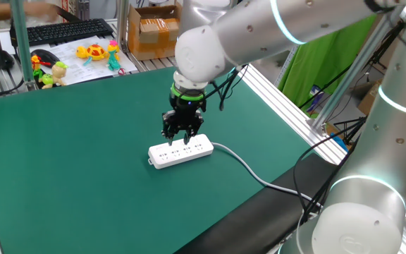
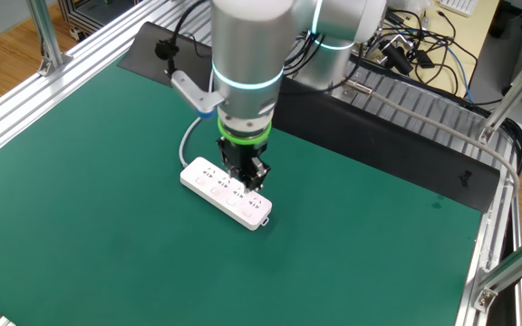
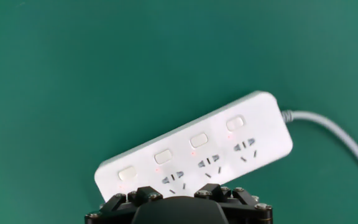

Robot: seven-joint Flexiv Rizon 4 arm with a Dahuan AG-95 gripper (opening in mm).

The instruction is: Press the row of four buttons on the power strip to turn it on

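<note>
The white power strip point(image 1: 180, 150) lies flat on the green mat, also seen in the other fixed view point(image 2: 227, 190). In the hand view the power strip point(image 3: 197, 155) runs slantwise, and the four buttons point(image 3: 163, 156) form a line along its upper edge, each with a small red dot beside it. My gripper point(image 1: 182, 134) hangs straight above the strip's middle, just over its top face. At the bottom of the hand view the gripper point(image 3: 182, 194) shows two black fingers point(image 3: 138, 196) standing apart with nothing between them.
The strip's grey cable point(image 1: 252, 173) trails right to the table's edge. Toys point(image 1: 94, 52), a keyboard point(image 1: 62, 32) and a cardboard box point(image 1: 154, 32) sit beyond the mat at the back. Aluminium rails point(image 1: 287, 106) border the mat.
</note>
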